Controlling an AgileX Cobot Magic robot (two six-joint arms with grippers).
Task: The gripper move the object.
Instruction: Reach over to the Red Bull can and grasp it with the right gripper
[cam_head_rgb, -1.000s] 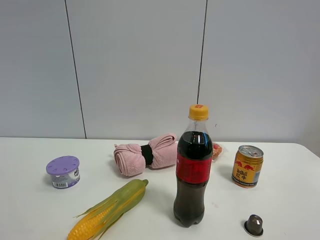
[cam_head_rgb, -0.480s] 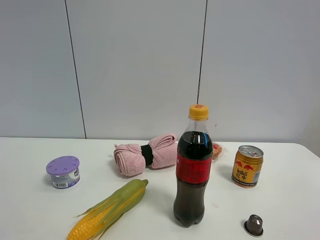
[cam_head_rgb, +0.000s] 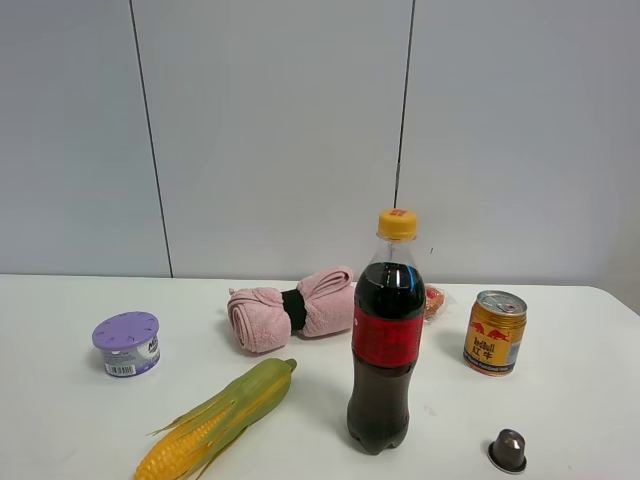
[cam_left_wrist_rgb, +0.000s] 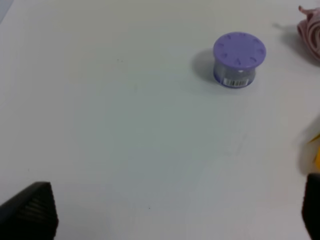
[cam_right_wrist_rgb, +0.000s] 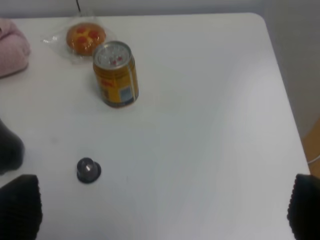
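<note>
The gold Red Bull can (cam_head_rgb: 495, 332) stands upright on the white table at the right, behind the coffee capsule. It also shows in the right wrist view (cam_right_wrist_rgb: 115, 74). No arm shows in the exterior view. In the right wrist view only the two black fingertips (cam_right_wrist_rgb: 20, 209) show at the picture's corners, wide apart; the right gripper (cam_right_wrist_rgb: 162, 210) is open and empty, well short of the can. In the left wrist view the fingertips (cam_left_wrist_rgb: 31, 212) are also wide apart; the left gripper (cam_left_wrist_rgb: 170, 212) is open, empty, and far from the can.
A cola bottle (cam_head_rgb: 385, 335) stands at the middle front. A dark coffee capsule (cam_head_rgb: 508, 450) lies front right. A purple-lidded tub (cam_head_rgb: 127, 343), a corn cob (cam_head_rgb: 215, 418), a rolled pink towel (cam_head_rgb: 290, 308) and a wrapped pastry (cam_right_wrist_rgb: 86, 36) lie around.
</note>
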